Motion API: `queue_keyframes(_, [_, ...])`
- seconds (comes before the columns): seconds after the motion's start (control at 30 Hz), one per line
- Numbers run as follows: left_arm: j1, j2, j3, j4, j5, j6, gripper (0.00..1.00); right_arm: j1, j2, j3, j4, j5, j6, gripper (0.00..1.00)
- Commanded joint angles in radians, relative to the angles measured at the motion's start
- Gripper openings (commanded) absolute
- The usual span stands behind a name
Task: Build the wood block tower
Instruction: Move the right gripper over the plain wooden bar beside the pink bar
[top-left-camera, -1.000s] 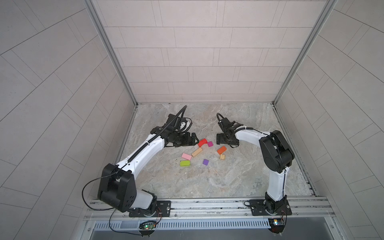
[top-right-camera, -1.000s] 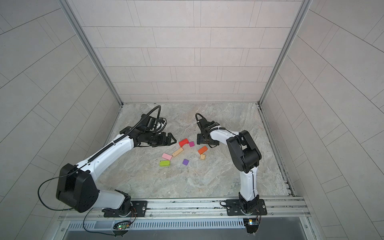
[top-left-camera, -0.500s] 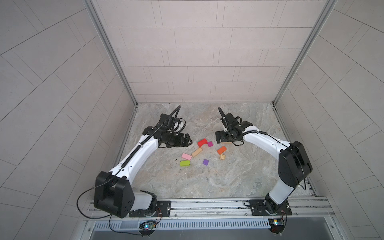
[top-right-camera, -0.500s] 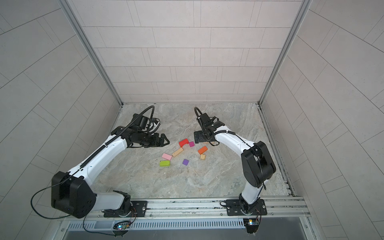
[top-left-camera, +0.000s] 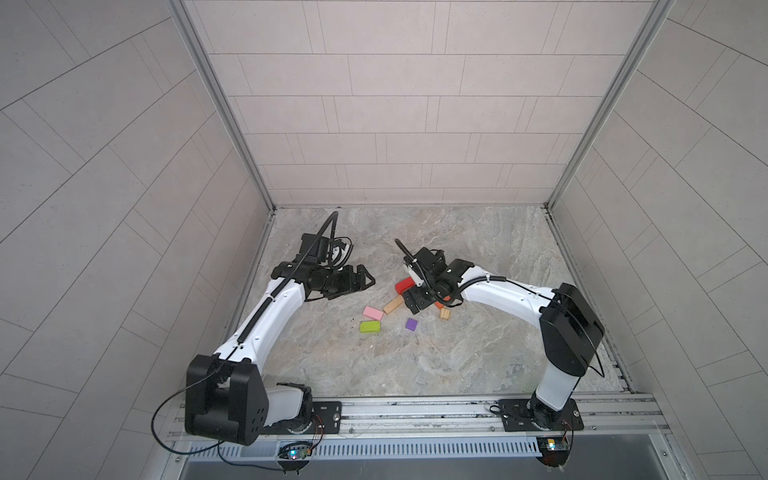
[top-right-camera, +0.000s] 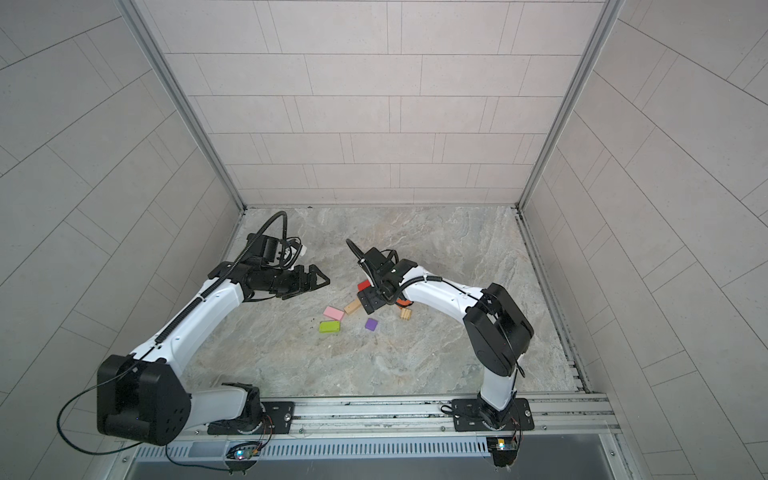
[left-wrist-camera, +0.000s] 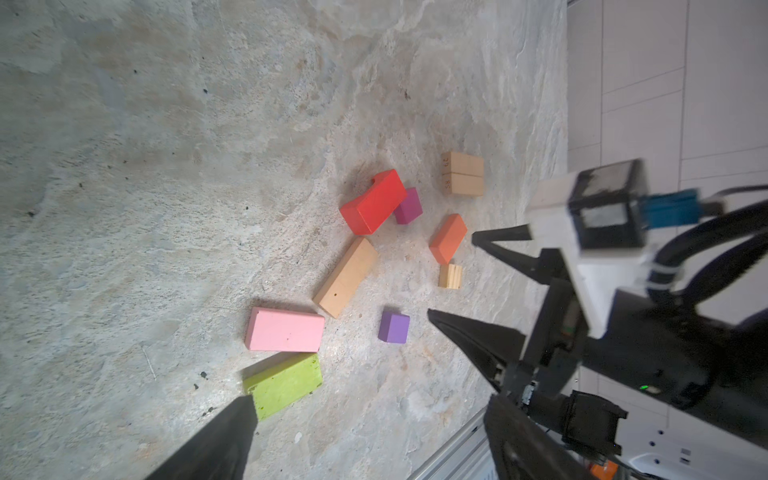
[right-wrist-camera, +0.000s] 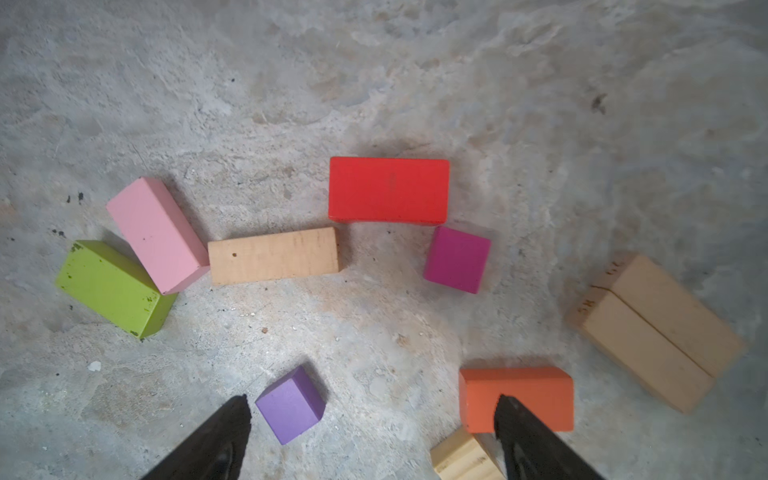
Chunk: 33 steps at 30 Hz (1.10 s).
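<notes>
The right tool (right-wrist-camera: 372, 409) hangs low over loose wooden blocks on the stone-patterned counter (top-left-camera: 490, 249). Its jaws are spread wide and grip nothing. One finger crosses in front of the orange rectangle (right-wrist-camera: 523, 386), though contact cannot be told. The purple cube (right-wrist-camera: 291, 405) lies just beside the other finger. The pose suggests a first pick is being lined up.

The wood block tower does not yet exist: every piece lies singly on the counter, grouped around the red arch (right-wrist-camera: 388, 189).
- The magenta cube (right-wrist-camera: 456, 259) sits just beside the arch.
- A tan bar (right-wrist-camera: 272, 255) lies close to one corner of the arch.
- The pink rectangle (right-wrist-camera: 158, 235) and the lime green rectangle (right-wrist-camera: 112, 289) lie just beside each other, beyond the far end of that bar from the arch.
- A small tan cube (right-wrist-camera: 461, 459) rests at the orange rectangle's end, farther from the arch.
- Two tan bars (right-wrist-camera: 656, 332) lie side by side past the magenta cube, farthest from the arch, and are a likely base.

The left tool (top-left-camera: 362, 282), also wide open and empty, waits off the arch's other side and touches no block. It is apparently leaving its partner room.
</notes>
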Motion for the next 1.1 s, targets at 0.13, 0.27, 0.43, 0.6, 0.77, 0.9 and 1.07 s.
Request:
queue_keyframes(0.13, [0.060,0.002,-0.020,0.057,0.062,-0.042,0.93,0.044,0.111,0.073,0.056,0.014,-0.026,0.88])
queue_keyframes(0.27, [0.084,0.002,-0.026,0.066,0.064,-0.050,0.93,0.068,0.164,0.105,0.063,0.027,-0.026,0.87])
queue_keyframes(0.43, [0.091,0.004,-0.030,0.069,0.065,-0.051,0.92,0.086,0.212,0.136,0.059,0.054,-0.030,0.93])
queue_keyframes(0.6, [0.091,0.004,-0.032,0.071,0.063,-0.051,0.92,0.089,0.243,0.157,0.052,0.058,-0.036,0.94])
queue_keyframes(0.77, [0.093,0.001,-0.032,0.070,0.060,-0.053,0.92,0.101,0.269,0.183,0.039,0.069,-0.042,0.94])
queue_keyframes(0.9, [0.093,-0.003,-0.034,0.070,0.058,-0.054,0.92,0.107,0.291,0.197,0.038,0.080,-0.042,0.94])
queue_keyframes(1.07, [0.093,-0.005,-0.037,0.069,0.057,-0.051,0.92,0.109,0.316,0.222,0.023,0.076,-0.036,0.93])
